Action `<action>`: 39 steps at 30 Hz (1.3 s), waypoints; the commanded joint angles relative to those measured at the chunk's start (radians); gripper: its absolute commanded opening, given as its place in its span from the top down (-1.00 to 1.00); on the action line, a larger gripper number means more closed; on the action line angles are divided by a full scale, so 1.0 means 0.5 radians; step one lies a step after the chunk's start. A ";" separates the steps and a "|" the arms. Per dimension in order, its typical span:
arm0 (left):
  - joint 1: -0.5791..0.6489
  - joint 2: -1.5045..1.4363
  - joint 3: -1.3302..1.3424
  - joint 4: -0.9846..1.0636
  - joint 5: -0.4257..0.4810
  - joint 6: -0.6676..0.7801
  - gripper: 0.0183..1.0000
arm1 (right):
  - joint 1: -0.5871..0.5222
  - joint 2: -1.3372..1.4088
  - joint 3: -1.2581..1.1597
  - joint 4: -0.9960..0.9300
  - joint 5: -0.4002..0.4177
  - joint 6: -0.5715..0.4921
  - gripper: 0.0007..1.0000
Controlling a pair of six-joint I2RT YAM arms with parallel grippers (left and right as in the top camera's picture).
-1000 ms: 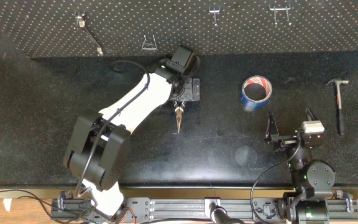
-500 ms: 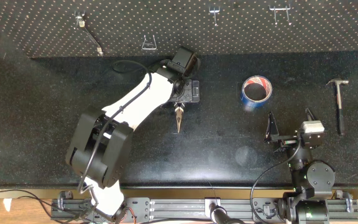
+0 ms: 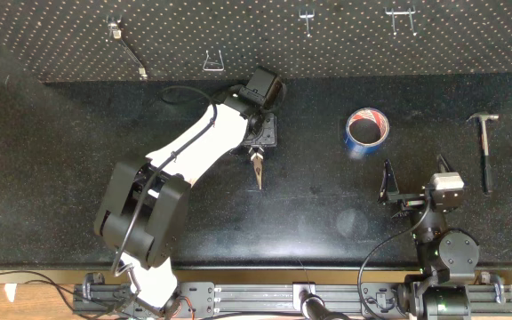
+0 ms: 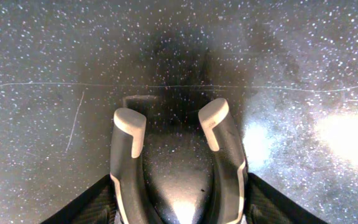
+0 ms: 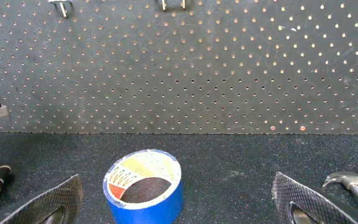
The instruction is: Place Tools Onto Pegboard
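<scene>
Pliers [image 3: 257, 169] lie on the worktop [image 3: 327, 213], nose toward the arm bases, handles toward the pegboard [image 3: 256, 36] — the left gripper [image 3: 261, 135] sits over those handles, jaws seemingly clamped on their outer sides; the right gripper [image 3: 413, 169], jaws agape, is well apart

The pliers' [image 3: 257, 167] handles fill the gap between my left fingers [image 4: 86, 208]. Bare worktop [image 3: 314, 178] stretches from there to the tape roll [image 3: 367, 130], which stands straight ahead of my right gripper [image 3: 413, 162]. The hammer [image 3: 484, 149] lies off to that gripper's right.
</scene>
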State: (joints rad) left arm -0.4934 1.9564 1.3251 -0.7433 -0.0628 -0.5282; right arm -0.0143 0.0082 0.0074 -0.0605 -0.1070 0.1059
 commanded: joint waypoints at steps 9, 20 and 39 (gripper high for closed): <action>0.008 0.027 0.050 0.014 -0.031 -0.012 -0.15 | -0.008 -0.014 -0.006 -0.008 0.003 -0.028 -1.00; 0.008 0.027 0.050 0.035 -0.031 -0.012 0.10 | -0.008 -0.014 -0.006 -0.008 0.003 -0.028 -1.00; 0.188 -0.610 -0.098 -0.400 -0.031 -0.351 0.98 | -0.008 -0.014 -0.006 -0.008 0.003 -0.028 -1.00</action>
State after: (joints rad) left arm -0.4240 1.7779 1.3136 -0.9321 -0.0624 -0.6514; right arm -0.0139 0.0082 0.0074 -0.0605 -0.1074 0.1059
